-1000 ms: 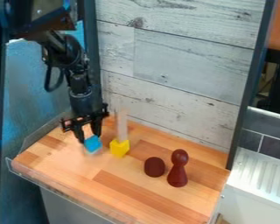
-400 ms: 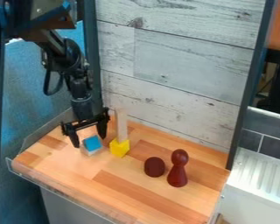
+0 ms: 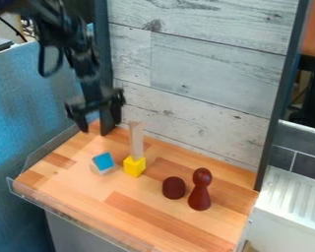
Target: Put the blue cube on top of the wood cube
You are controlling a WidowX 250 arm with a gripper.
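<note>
Plank wall (image 3: 200, 69), dark tiles (image 3: 281, 158); wooden tabletop (image 3: 140, 209), blue cube (image 3: 103, 161) atop wood cube (image 3: 96, 169).

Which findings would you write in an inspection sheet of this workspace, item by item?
Surface: striped wooden board, clear rim along front.
Job's things: blue cube sits on pale cube.
Clutter: yellow block, upright pale stick above it; dark red squat round piece; dark red pawn-shaped piece.
Tool: above board's back left, fingers apart, holding nothing.
Cables: black loop beside arm; thin black cable, upper left.
Surroundings: pale plank wall behind, white ridged panel right.
</note>
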